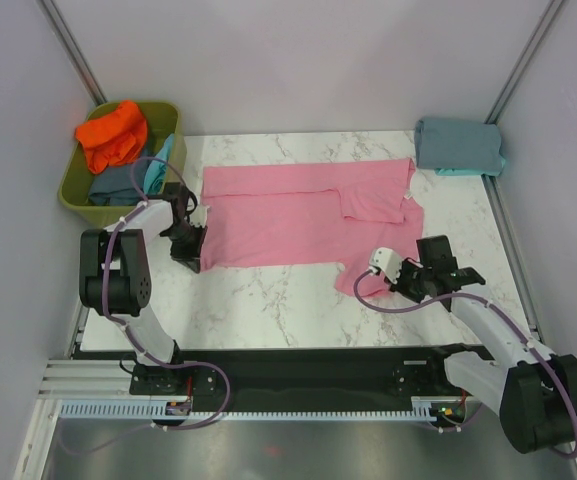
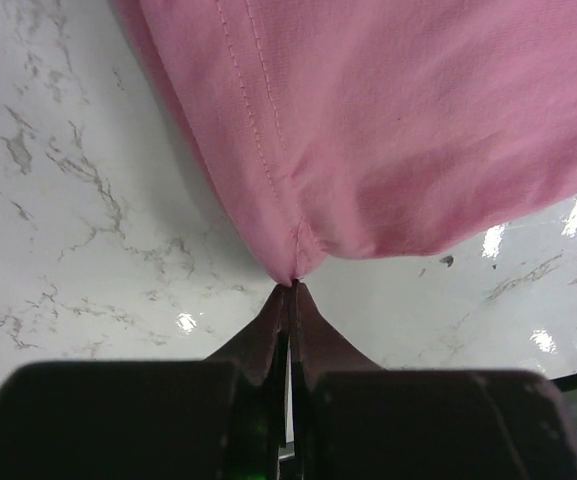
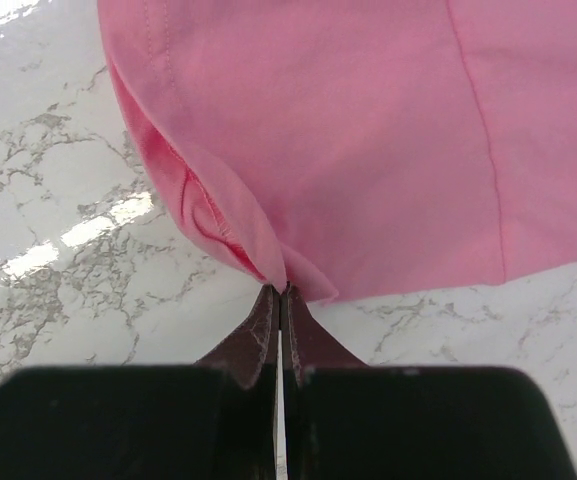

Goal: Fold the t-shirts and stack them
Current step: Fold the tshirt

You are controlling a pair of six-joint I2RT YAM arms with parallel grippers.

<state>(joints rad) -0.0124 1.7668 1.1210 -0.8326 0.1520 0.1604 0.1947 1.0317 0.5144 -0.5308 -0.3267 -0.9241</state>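
pink t-shirt (image 1: 308, 215) is nipped by only a sliver of edge in the left fingers (image 2: 268, 335) and right fingers (image 3: 261, 335) (both clamped tight), so a fast lift could slip it.

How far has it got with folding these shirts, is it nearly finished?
Early on. Done: a folded grey-blue shirt lies at the table's far right corner, a turquoise edge showing beneath it. In hand: the pink t-shirt lies partly folded, with the left gripper and right gripper each shut on its near edge. Left: the orange shirt and others sit unfolded in the green tub.
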